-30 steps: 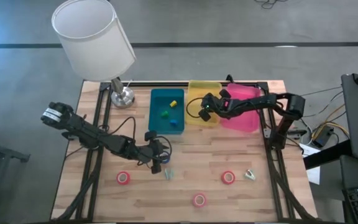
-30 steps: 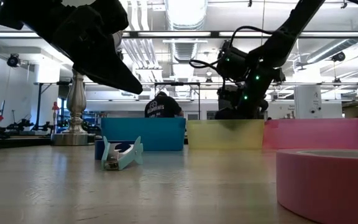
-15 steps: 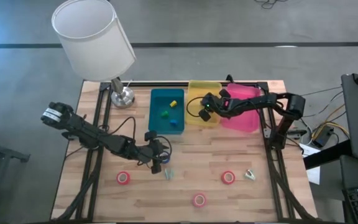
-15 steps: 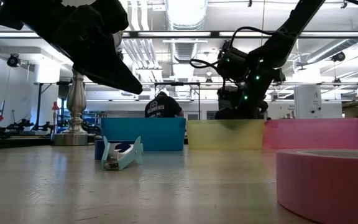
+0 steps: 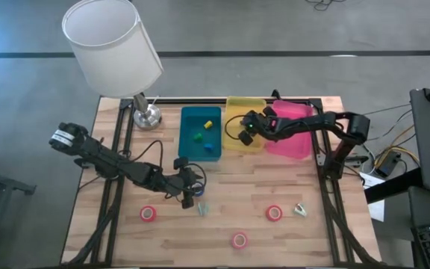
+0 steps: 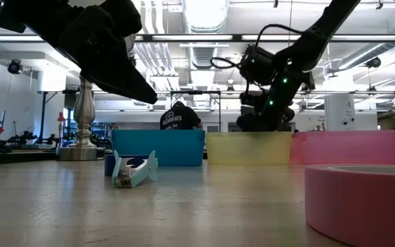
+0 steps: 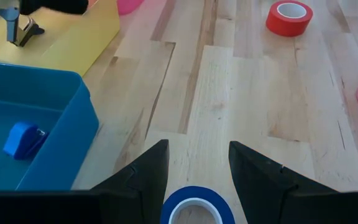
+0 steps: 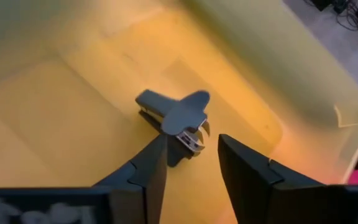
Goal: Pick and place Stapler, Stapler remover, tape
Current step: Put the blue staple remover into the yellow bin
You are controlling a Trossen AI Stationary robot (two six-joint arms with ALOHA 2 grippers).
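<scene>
A dark grey stapler remover (image 8: 174, 118) lies on the floor of the yellow bin (image 5: 245, 101). My right gripper (image 8: 192, 140) hangs open just above it, the remover's jaw end (image 8: 194, 142) between the fingertips. My left gripper (image 7: 197, 146) stands open over the table's middle (image 5: 187, 199). A blue tape roll (image 7: 196, 208) lies flat on the wood, low between its fingers; whether they touch it I cannot tell. Two red tape rolls (image 5: 148, 214) (image 5: 274, 213) and a pink one (image 5: 239, 240) lie flat near the front. A teal stapler remover (image 5: 202, 209) rests beside the left gripper, a pale one (image 5: 300, 210) farther right.
A blue bin (image 5: 184, 134) holds small blue (image 7: 22, 138), green and yellow pieces. A pink bin (image 5: 297, 146) stands right of the yellow one. A lamp (image 5: 114, 45) stands on its base (image 5: 146, 116) at the far left. Bare wood lies between the bins and the tape rolls.
My right gripper has opened over the yellow bin while staying in place. My left arm and the things on the table have kept still.
</scene>
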